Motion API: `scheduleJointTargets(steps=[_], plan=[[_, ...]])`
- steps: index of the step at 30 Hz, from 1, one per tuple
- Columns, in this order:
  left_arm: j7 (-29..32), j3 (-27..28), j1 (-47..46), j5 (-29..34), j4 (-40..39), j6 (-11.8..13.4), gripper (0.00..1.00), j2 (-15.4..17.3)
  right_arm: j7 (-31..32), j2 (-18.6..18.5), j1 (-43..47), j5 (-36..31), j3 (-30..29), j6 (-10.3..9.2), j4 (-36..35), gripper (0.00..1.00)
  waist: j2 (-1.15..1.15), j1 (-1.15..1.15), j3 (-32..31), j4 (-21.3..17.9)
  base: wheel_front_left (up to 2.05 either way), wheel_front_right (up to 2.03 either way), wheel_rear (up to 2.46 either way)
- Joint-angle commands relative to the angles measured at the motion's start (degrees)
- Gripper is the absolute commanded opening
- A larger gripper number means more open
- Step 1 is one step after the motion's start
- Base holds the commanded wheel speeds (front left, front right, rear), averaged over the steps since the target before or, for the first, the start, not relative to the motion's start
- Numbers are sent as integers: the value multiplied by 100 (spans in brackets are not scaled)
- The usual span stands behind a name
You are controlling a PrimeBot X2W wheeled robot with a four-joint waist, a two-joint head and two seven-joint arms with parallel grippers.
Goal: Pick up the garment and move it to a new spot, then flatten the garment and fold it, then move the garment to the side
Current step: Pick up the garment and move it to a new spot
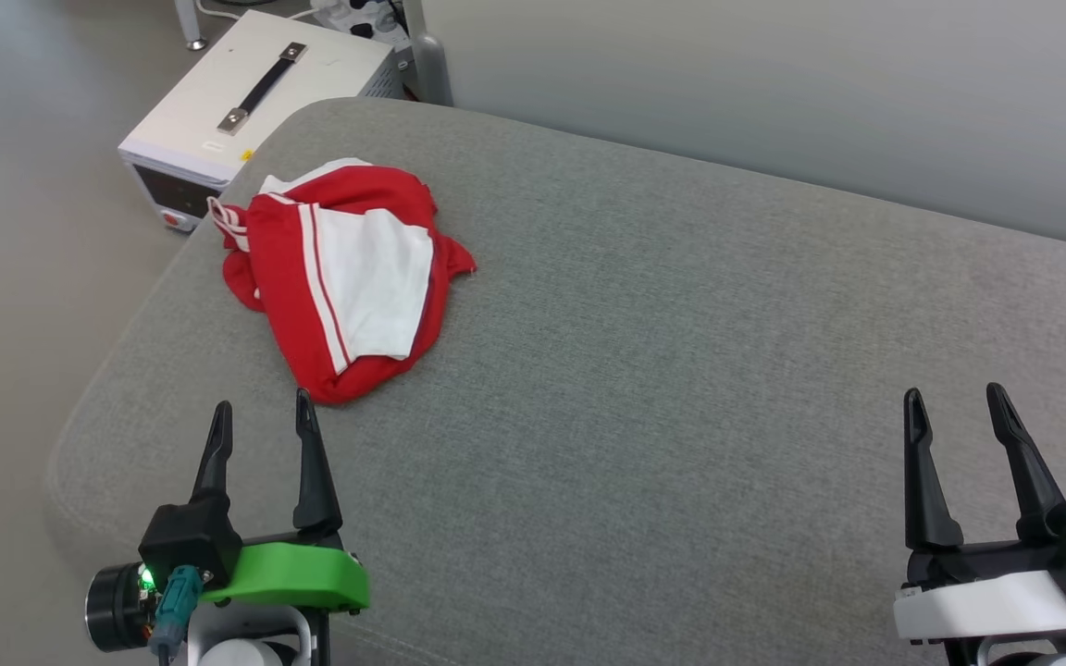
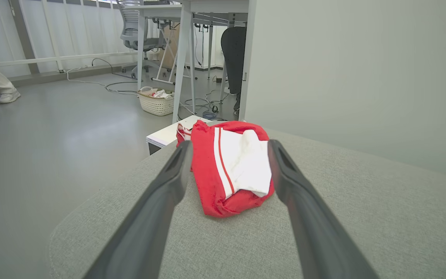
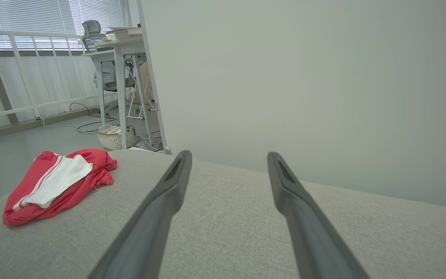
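Observation:
The garment (image 1: 334,277) is a red shirt with a white sleeve and red-white striped trim, lying crumpled near the far left corner of the grey cushioned surface (image 1: 681,370). My left gripper (image 1: 262,412) stands open just short of its near edge, not touching it. In the left wrist view the garment (image 2: 230,170) lies straight ahead between my fingers (image 2: 168,182). Far to the right, my right gripper (image 1: 954,398) is open over bare cushion. The right wrist view has the garment (image 3: 52,184) off to the left and the right gripper (image 3: 229,155) empty.
A white box with a black handle (image 1: 255,102) stands on the floor just beyond the cushion's left corner. A pale wall (image 1: 774,92) runs along the far edge. A wicker basket (image 2: 156,101), table legs and cables lie on the floor farther away.

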Motion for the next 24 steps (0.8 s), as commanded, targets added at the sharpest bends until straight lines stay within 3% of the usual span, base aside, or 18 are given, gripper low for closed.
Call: scheduleJointTargets(steps=[1,13,24], plan=[[-34,19,-54,-50,-25,21,100,-24,-35,-1,-72,-43,4,-4,-32,100,0,0,71,358,0,0,0],[-34,90,-2,-178,-17,43,100,-24,-35,-1,-88,-112,51,-4,-24,100,0,0,113,780,0,0,0],[-34,125,-107,-210,12,28,100,-24,-35,-1,-124,-167,102,-4,-29,100,0,0,206,635,0,0,0]])
